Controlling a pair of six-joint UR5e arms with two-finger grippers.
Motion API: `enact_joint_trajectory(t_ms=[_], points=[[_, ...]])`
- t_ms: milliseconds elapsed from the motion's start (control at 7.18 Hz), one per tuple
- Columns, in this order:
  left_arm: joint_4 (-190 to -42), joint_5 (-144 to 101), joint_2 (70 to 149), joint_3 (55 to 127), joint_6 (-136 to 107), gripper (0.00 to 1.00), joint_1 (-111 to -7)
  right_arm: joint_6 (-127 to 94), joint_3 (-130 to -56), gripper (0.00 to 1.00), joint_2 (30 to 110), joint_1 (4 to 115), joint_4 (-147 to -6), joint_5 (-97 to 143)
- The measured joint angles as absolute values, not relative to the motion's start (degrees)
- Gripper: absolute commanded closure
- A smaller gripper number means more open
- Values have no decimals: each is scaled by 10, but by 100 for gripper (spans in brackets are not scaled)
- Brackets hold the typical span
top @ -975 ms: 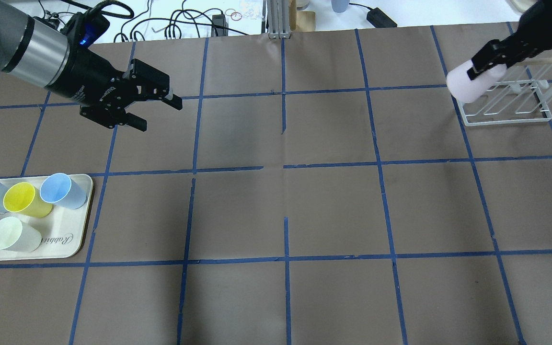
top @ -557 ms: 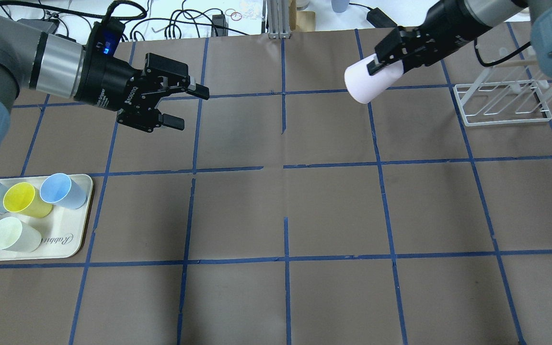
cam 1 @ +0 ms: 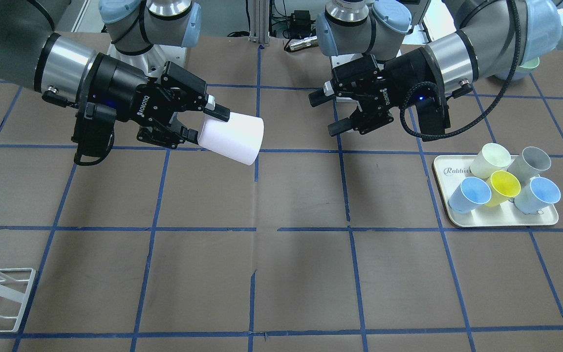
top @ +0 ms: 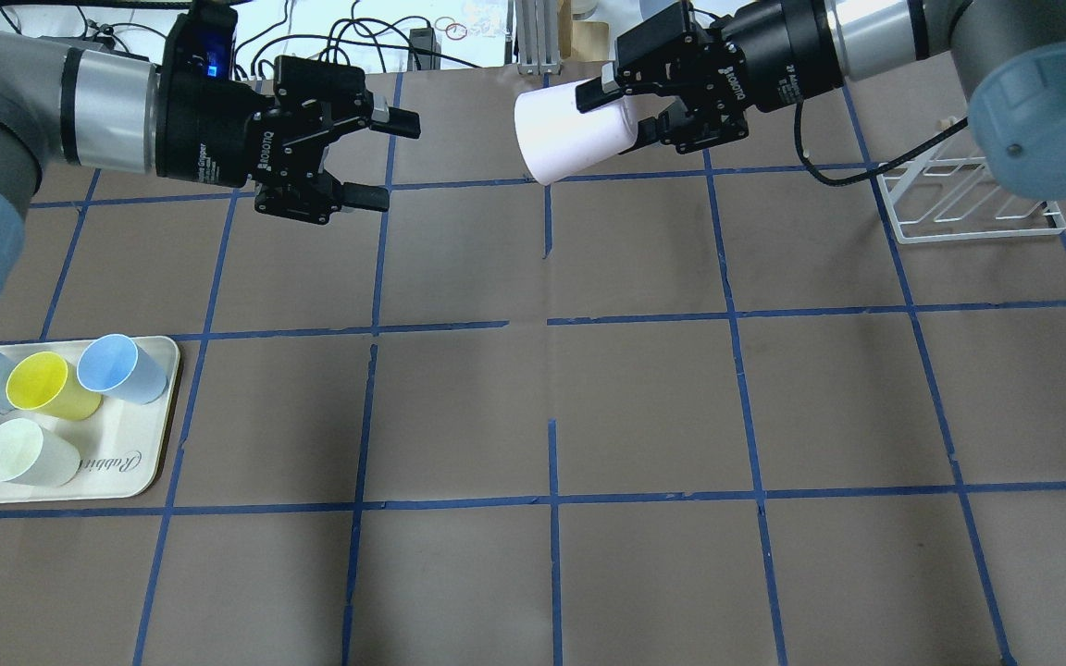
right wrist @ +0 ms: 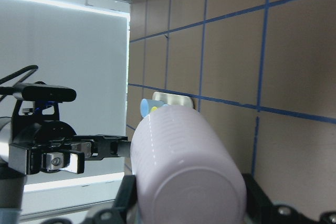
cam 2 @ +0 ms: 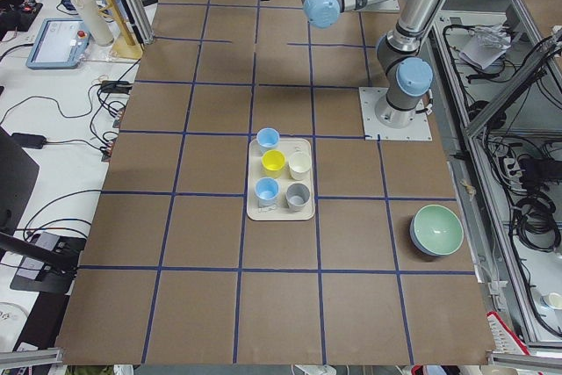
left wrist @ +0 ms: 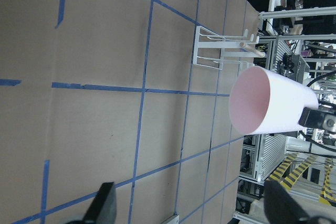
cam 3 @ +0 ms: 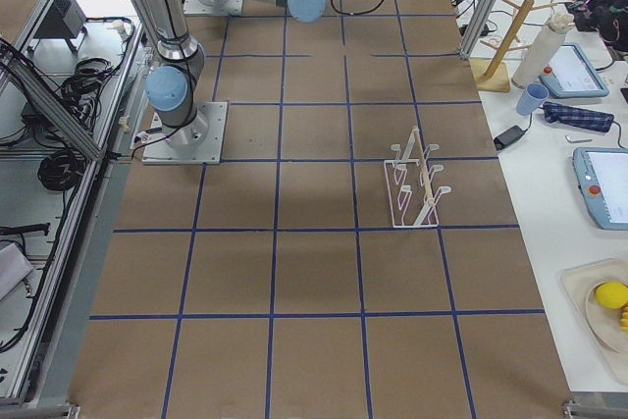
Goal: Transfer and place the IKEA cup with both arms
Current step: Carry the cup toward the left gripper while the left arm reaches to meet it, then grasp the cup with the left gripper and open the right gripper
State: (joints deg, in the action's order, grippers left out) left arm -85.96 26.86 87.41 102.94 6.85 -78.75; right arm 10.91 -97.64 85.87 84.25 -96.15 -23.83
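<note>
My right gripper (top: 630, 106) is shut on the base end of the pale pink IKEA cup (top: 570, 134) and holds it on its side above the far middle of the table. The cup's mouth points at my left gripper (top: 401, 159), which is open and empty, a short gap to the cup's left. In the front-facing view the cup (cam 1: 232, 137) is in the right gripper (cam 1: 208, 126), and the left gripper (cam 1: 323, 115) faces it. The left wrist view looks into the cup's open mouth (left wrist: 268, 100). The right wrist view shows the cup's base (right wrist: 184, 166).
A cream tray (top: 149, 444) at the near left holds two light blue cups, a yellow, a cream and a grey cup. A white wire rack (top: 968, 199) stands at the far right. A green bowl (cam 2: 436, 230) sits in front of the tray, near the robot's side.
My right arm has carried the pink cup leftward from the rack to the table's far middle. My left gripper has moved right and farther back toward it and stays open.
</note>
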Motion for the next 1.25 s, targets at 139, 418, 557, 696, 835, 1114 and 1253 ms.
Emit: enact_joint_trajectory(t_ms=[139, 418, 557, 696, 835, 1114, 1253], points=[[-855, 238, 873, 1027, 69, 0, -788, 108, -1007, 89, 858, 841, -960, -172], [-828, 209, 875, 1030, 66, 0, -793, 107, -1044, 91, 854, 840, -957, -83], [-819, 201, 878, 1031, 63, 0, -795, 106, -1051, 92, 848, 841, -951, -55], [-815, 191, 879, 1030, 61, 0, -796, 106, -1054, 92, 841, 843, -944, -36], [-814, 184, 880, 1029, 60, 0, -800, 106, -1057, 92, 837, 845, -941, -27], [-812, 181, 882, 1027, 56, 2, -823, 105, -1064, 96, 833, 853, -939, -23], [-811, 181, 882, 1026, 53, 6, -832, 105, -1065, 97, 832, 860, -939, -22]])
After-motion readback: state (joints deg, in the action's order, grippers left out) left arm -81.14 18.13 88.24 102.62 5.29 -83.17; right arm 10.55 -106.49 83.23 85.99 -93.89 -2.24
